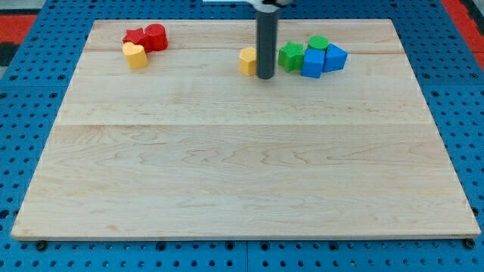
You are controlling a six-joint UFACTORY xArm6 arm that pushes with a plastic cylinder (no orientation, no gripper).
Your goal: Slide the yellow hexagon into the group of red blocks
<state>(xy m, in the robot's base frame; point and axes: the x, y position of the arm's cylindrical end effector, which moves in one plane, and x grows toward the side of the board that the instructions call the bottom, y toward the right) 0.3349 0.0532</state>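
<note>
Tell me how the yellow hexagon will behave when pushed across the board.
The yellow hexagon looks squat and flat-sided, so it should slide, not roll or tip. My tip sits at its right; an off-centre push may spin it on the smooth wooden board.

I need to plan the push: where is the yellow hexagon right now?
The yellow hexagon sits near the view's top, just left of centre, touching my tip on its right side, well right of the red blocks.

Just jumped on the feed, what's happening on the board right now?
My tip sits right against the view's right side of the yellow hexagon, near the board's top edge. The red blocks lie well off toward the view's left, with a yellow heart touching them. Green and blue blocks cluster just to the view's right of my tip. The hexagon hasn't reached the reds.
</note>
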